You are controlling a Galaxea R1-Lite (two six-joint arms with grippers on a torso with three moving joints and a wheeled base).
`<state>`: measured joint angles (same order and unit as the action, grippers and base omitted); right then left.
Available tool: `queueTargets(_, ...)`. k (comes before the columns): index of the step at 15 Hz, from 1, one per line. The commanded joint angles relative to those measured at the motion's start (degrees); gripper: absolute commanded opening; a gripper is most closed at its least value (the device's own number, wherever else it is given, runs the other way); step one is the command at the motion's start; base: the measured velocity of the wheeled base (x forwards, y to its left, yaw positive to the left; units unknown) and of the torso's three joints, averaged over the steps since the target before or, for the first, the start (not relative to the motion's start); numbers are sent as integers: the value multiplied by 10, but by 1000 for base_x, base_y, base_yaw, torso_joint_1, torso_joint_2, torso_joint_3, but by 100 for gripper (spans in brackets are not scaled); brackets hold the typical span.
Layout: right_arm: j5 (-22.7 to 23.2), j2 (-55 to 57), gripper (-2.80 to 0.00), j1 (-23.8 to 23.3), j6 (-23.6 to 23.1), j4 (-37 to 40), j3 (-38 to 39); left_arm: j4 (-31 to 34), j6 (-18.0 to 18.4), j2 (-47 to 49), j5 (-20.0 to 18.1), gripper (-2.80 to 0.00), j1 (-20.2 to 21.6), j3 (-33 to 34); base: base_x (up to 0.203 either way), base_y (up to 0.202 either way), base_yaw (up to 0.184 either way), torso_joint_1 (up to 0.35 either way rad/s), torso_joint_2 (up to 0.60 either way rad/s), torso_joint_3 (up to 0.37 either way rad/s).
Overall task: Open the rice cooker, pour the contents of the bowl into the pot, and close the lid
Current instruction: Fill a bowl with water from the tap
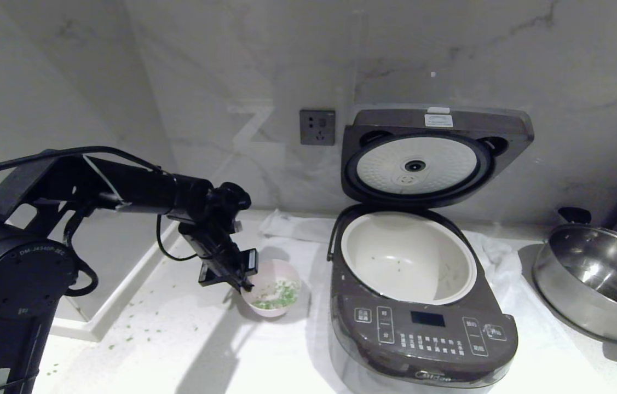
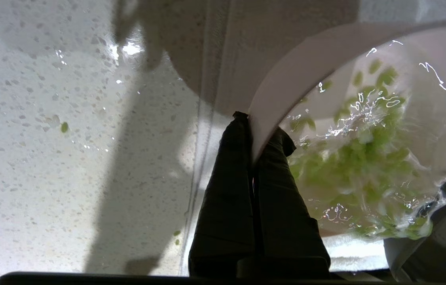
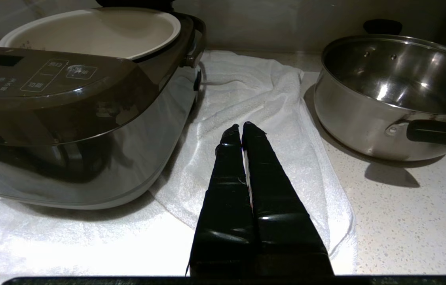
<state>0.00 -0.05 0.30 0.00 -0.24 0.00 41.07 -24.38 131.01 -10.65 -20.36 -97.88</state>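
Observation:
The rice cooker (image 1: 423,334) stands on the counter with its lid (image 1: 428,153) swung up against the wall. Its white pot (image 1: 407,257) holds only a few green bits. Left of the cooker is the small pink bowl (image 1: 272,287) with the green and white contents (image 1: 278,295). My left gripper (image 1: 245,283) is shut on the bowl's near-left rim. In the left wrist view one finger is outside and one inside the bowl's wall (image 2: 286,79), beside the contents (image 2: 365,158), with the left gripper (image 2: 260,126) pinching it. My right gripper (image 3: 241,126) is shut and empty over a white towel.
A steel pan (image 1: 593,279) with black handles sits right of the cooker. A white towel (image 3: 254,99) lies under and beside the cooker. Green bits (image 1: 138,323) are scattered on the counter at the left. A wall socket (image 1: 317,127) is behind the bowl.

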Motion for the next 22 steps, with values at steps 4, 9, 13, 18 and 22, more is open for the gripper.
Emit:
queueTargets(4,0,0,-280,0,0,0,1,4,-2,-23,-6,-280,-3,-26,0,0,0,0,0,0)
queueTargets(9,0,0,-280,0,0,0,1,55,-4,-23,-7,-280,-8,-112,0,0,0,0,0,0)
queueTargets(13,0,0,-280,0,0,0,1,76,13,-22,-6,-280,-12,-137,0,0,0,0,0,0)
queueTargets(18,0,0,-280,0,0,0,1,76,13,-38,-6,-280,-6,-139,0,0,0,0,0,0)
queueTargets(22,0,0,-280,0,0,0,1,77,25,-54,-5,-280,-3,-141,0,0,0,0,0,0)
